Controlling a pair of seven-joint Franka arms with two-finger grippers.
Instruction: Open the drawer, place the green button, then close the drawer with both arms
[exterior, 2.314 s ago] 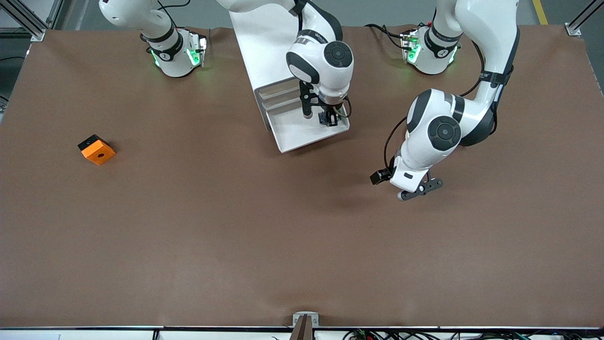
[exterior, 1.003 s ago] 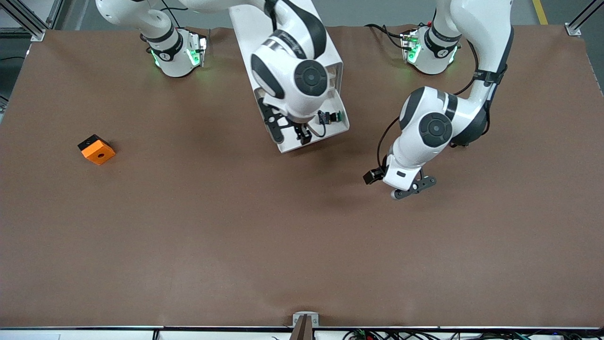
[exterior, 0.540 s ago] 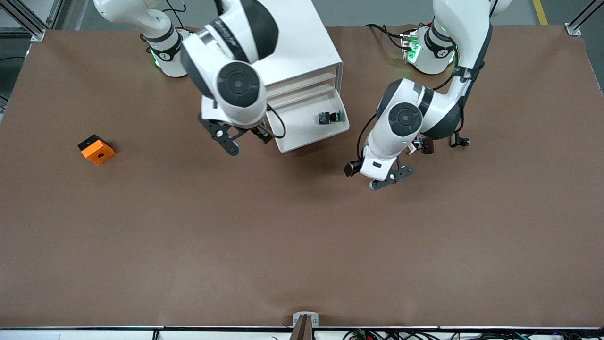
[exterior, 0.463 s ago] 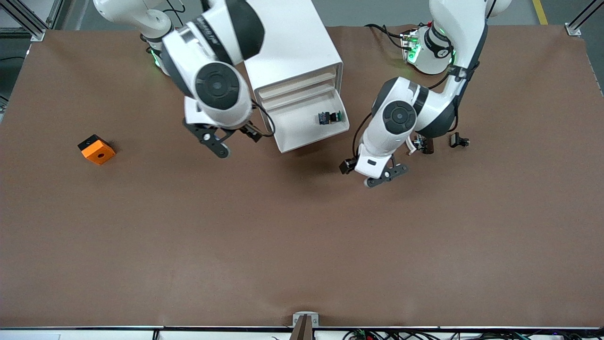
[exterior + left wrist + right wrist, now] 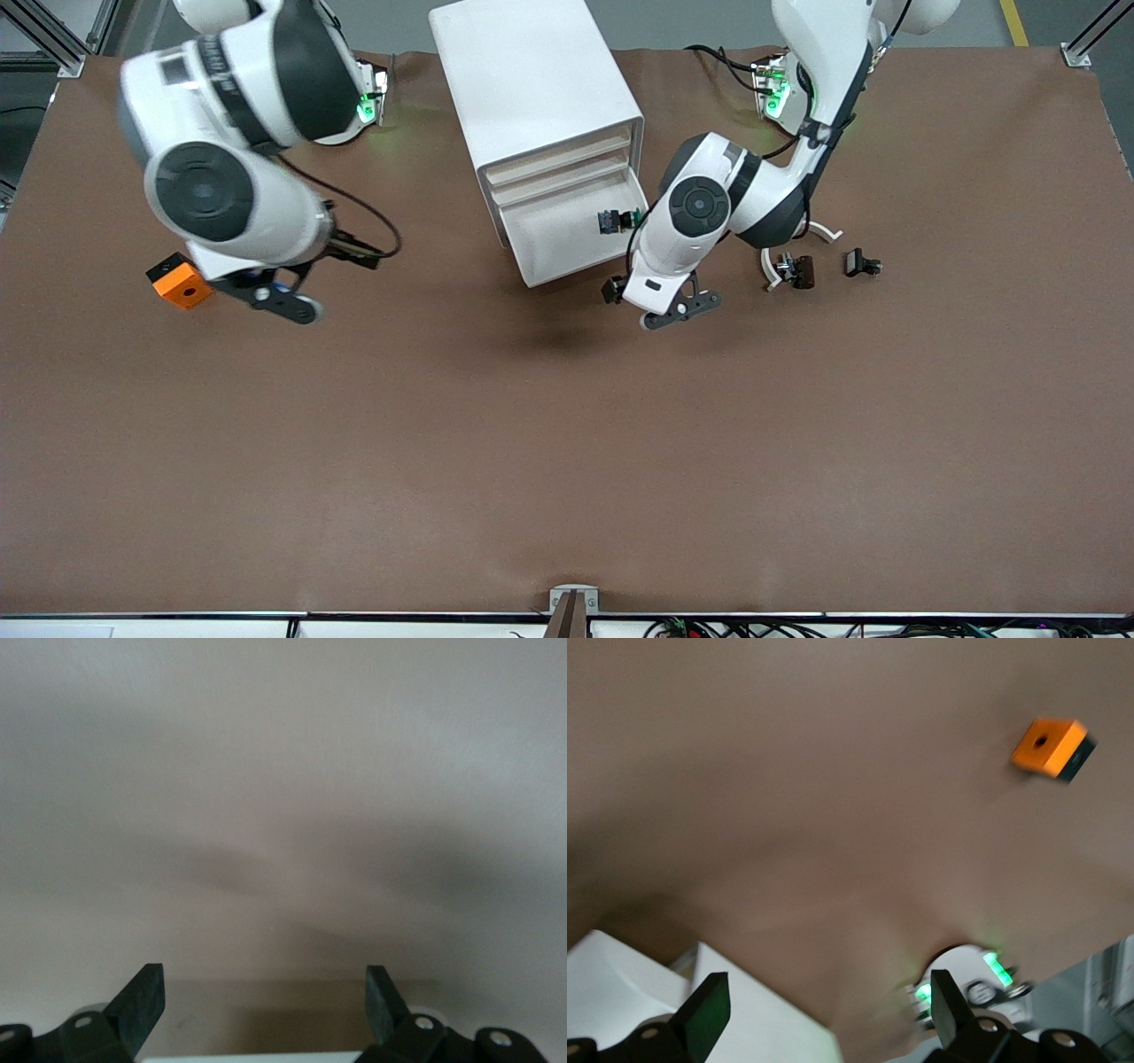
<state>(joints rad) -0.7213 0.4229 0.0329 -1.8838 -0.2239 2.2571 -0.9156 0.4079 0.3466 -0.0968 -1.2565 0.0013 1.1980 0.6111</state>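
The drawer stands pulled out of the white cabinet, and the button lies inside it near the corner toward the left arm's end of the table. The left gripper hangs over the brown table just off the drawer's front corner, fingers spread apart and holding nothing. The right gripper is over the table beside the orange-and-black block — its fingers are apart too. Two small black clips lie by a white arc, toward the left arm's end
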